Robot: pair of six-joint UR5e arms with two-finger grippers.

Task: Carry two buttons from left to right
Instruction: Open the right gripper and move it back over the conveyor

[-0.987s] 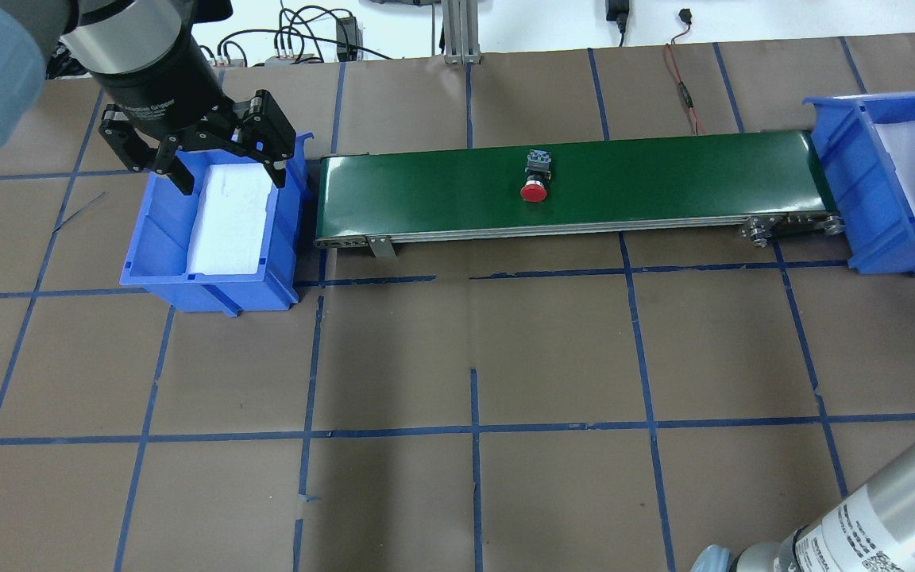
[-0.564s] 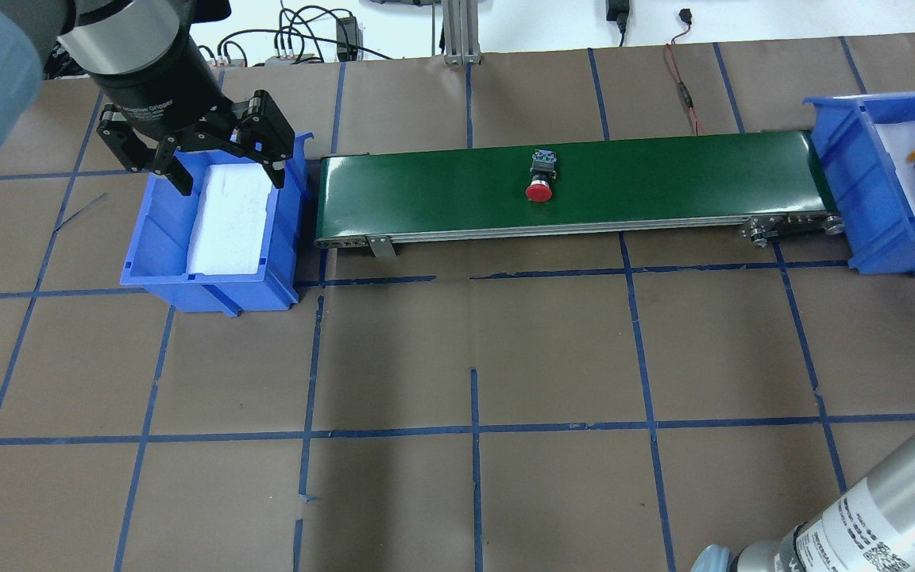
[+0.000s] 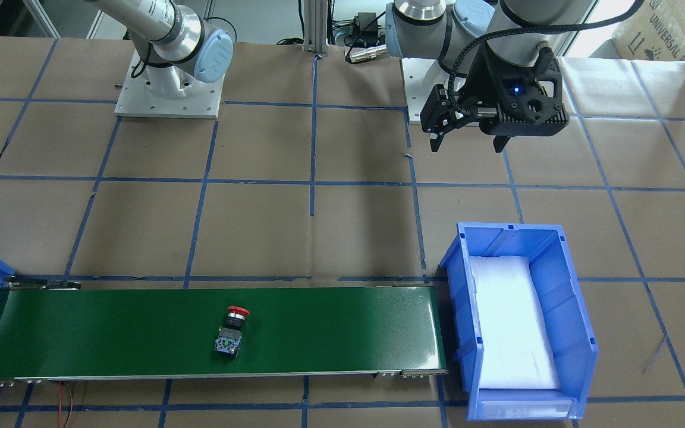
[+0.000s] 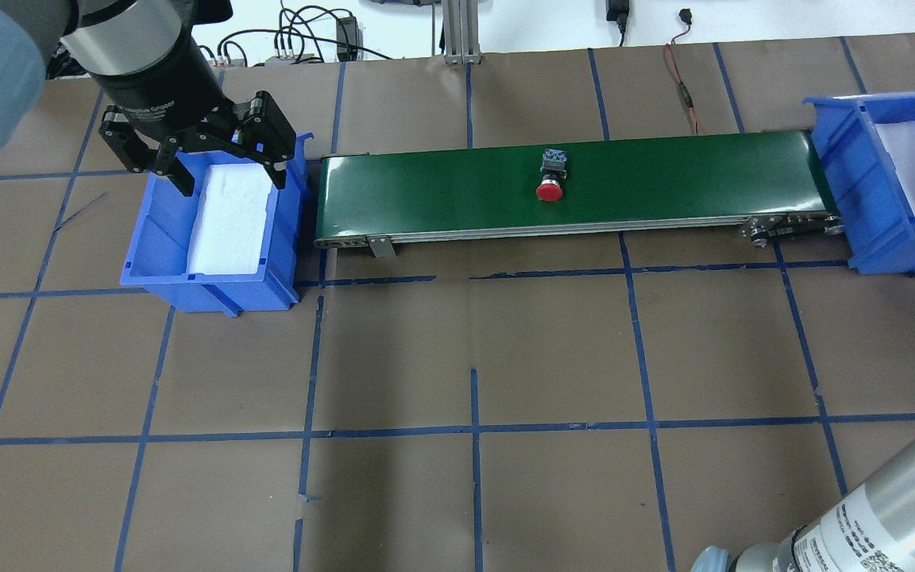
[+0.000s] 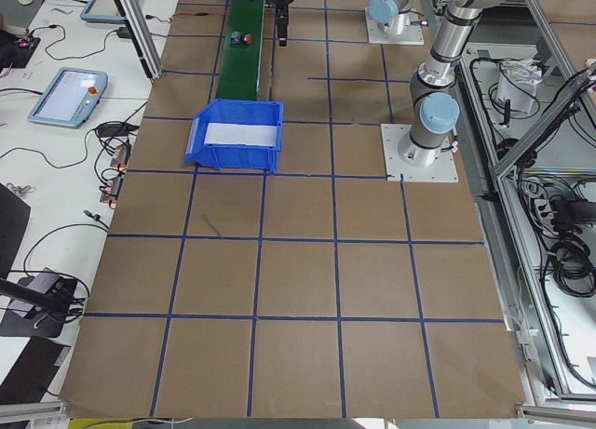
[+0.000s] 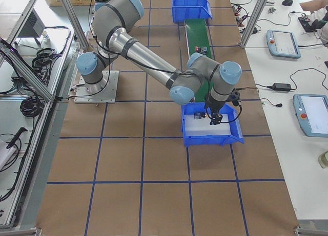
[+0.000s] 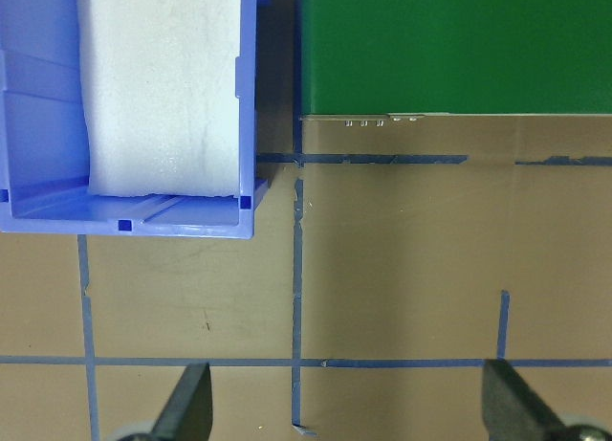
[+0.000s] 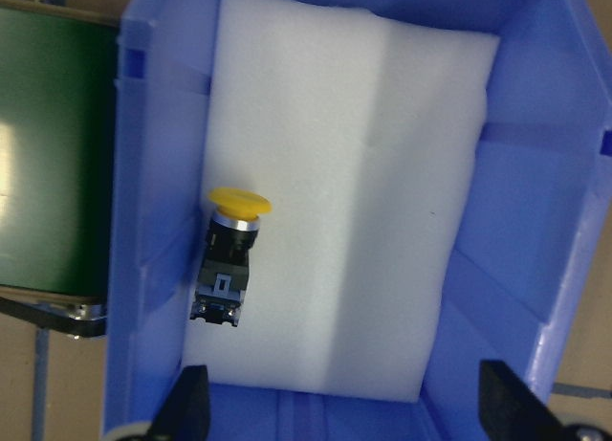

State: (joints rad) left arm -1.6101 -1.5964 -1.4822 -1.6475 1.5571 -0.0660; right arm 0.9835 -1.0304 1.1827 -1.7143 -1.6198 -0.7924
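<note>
Left claw (image 4: pixel 231 181) gapes above brown, blue-taped table (image 4: pixel 553 349).

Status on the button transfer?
Left gripper open, raised near left bin. Right gripper open over right bin, yellow button inside. Red button midway on belt, path clear.

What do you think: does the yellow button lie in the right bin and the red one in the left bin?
No: the overhead view shows the red button on the green belt, not in the left bin; the yellow button does lie in the right bin.
</note>
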